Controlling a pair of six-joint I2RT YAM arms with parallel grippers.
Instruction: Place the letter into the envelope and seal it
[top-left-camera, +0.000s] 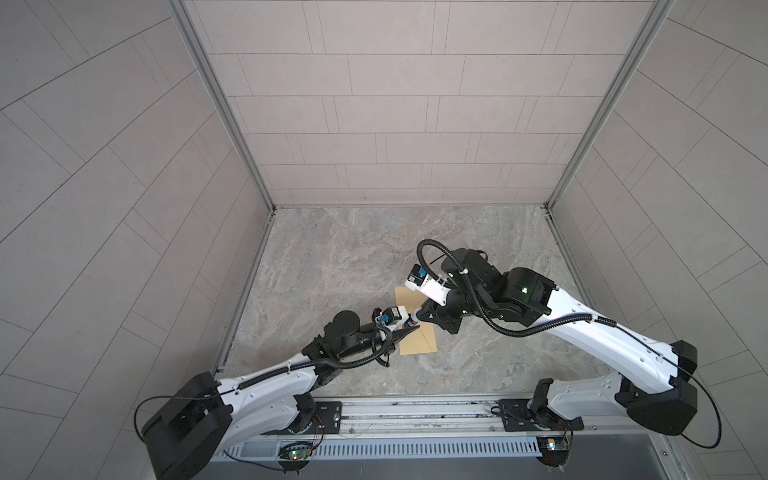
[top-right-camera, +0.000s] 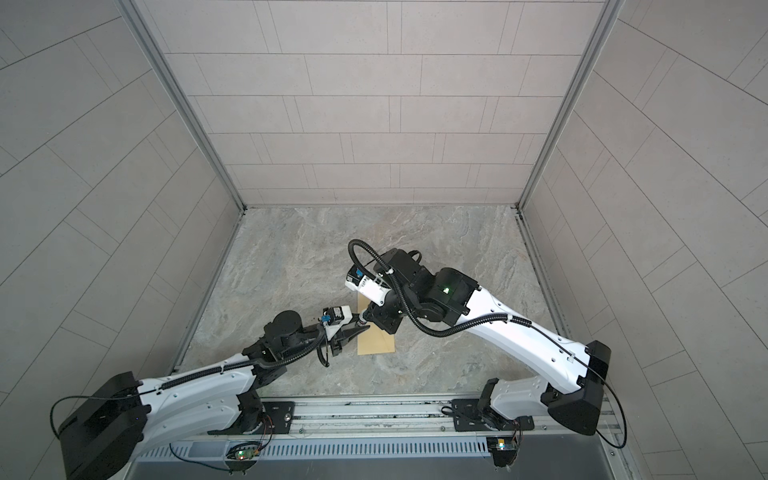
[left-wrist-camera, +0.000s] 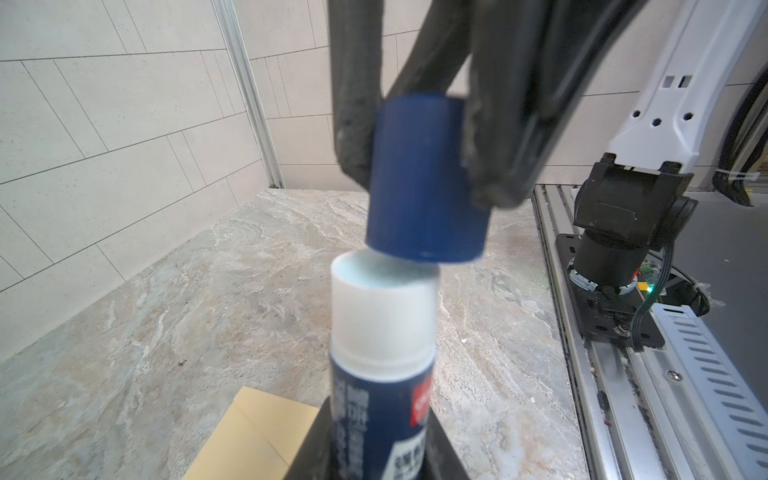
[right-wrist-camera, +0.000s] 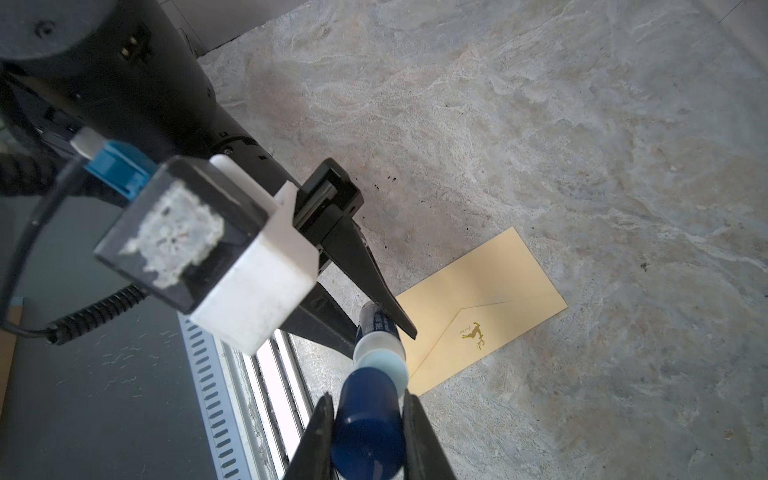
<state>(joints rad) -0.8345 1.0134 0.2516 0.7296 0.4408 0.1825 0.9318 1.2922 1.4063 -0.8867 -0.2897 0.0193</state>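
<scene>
- My left jaws are clenched round the dark-blue body of the glue stick (left-wrist-camera: 380, 374). Its white neck and pale glue tip stand bare.
- My right jaws are clenched on the blue cap (left-wrist-camera: 424, 178). The cap sits tilted, with one edge of its mouth at the rim of the neck and not squared over it.
- The envelope (right-wrist-camera: 490, 299) lies flat on the counter (top-left-camera: 332, 257), just below where the two jaws meet. Its flap (right-wrist-camera: 440, 345) side is up and folded down, and a small deer mark (right-wrist-camera: 473, 332) shows on it.
- The letter is not in view. I judge it may be inside the envelope, but I cannot tell.
- Risk: if I press the cap on at this tilt, its edge could catch the rim. That would jam it askew or scrape glue off the tip.
- Risk: a skewed push could twist the glue stick in my left jaws, because they hold only its lower body. It might slip or swing.
- Risk: if either grip loosens, the piece would fall towards the envelope. The bare tip could smear glue on its face.
- Risk: I cannot tell whether the flap is stuck down. If it is only folded, the seal is not made.
- Count: one envelope, one glue stick, one cap, two arms and no letter showing.
</scene>
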